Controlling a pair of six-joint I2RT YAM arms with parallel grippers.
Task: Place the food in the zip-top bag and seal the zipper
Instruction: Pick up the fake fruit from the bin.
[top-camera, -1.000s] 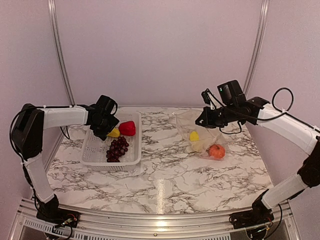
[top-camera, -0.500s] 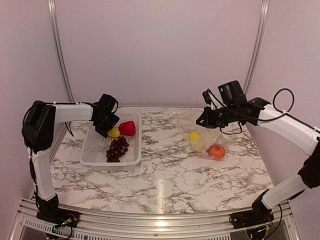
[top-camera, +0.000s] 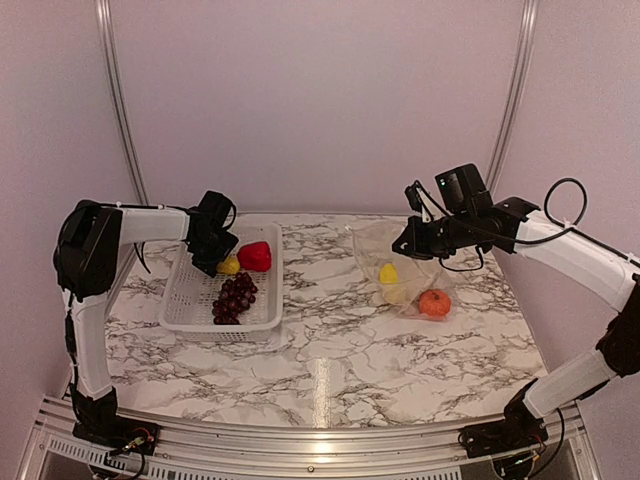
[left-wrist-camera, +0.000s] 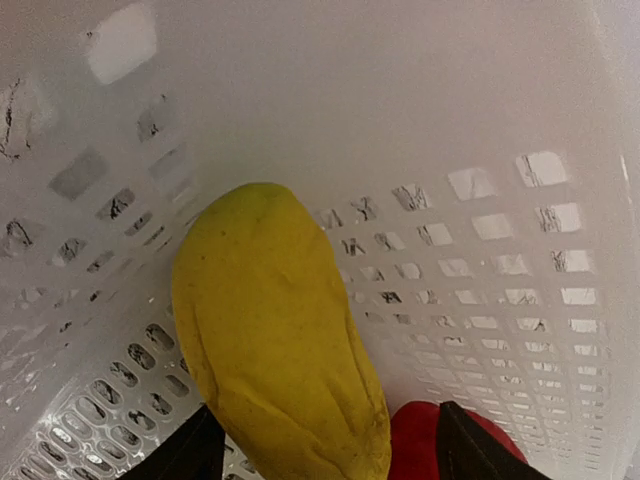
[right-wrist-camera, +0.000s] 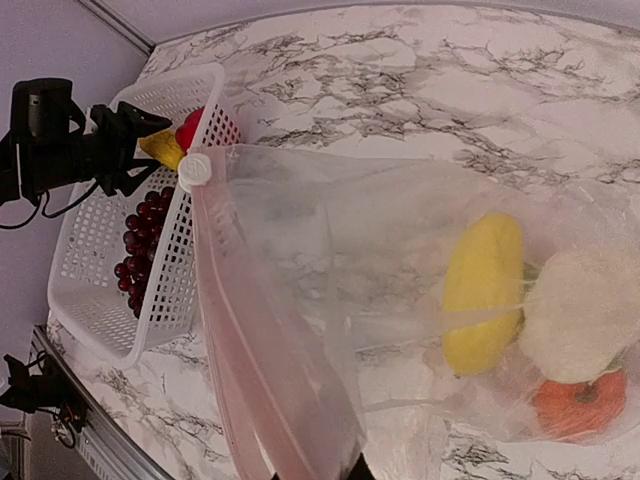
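Note:
My left gripper reaches into the white basket. It is open, and its dark fingertips straddle a yellow piece without closing on it. A red pepper piece lies beside the yellow piece, and the purple grapes lie nearer the front. My right gripper is shut on the mouth edge of the zip-top bag and holds it lifted. The pinkish zipper with its white slider shows in the right wrist view. Inside the bag are a yellow piece, a pale piece and the orange fruit.
The basket stands at the table's left, with its far wall close in front of the left gripper. The marble table spreads between basket and bag. Metal frame posts rise at the back corners.
My left arm has swung in and brought its gripper slightly closer to the yellow piece in the basket. My right gripper and the bag have stayed put.

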